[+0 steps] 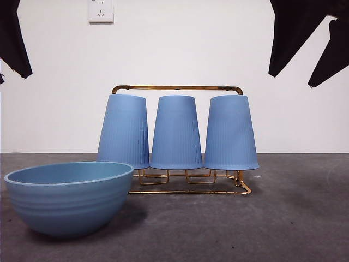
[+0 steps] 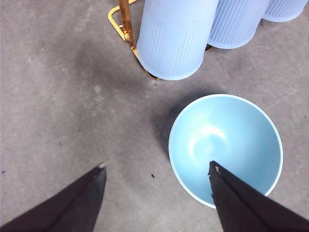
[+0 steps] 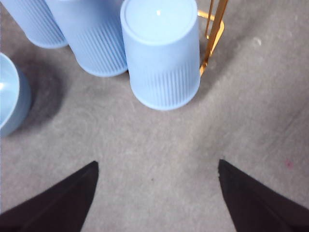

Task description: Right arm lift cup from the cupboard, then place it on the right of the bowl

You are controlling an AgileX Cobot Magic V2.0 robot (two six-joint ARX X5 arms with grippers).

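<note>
Fingers of the right gripper (image 3: 154, 193) are spread and empty, with the nearest cup (image 3: 161, 53) at 12 o'clock, inverted, axis upright, on the cupboard (image 3: 212, 36).

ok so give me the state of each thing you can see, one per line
Cups: all three upside down on the rack, none lifted.
Rack: upright on the table, full.
Bowl: upright, empty.
Right gripper: open, holding nothing.
Left gripper: open, above the bowl's edge.

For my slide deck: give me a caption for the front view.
Three cups hang inverted on the gold rack; bowl in front, both grippers raised.
</note>
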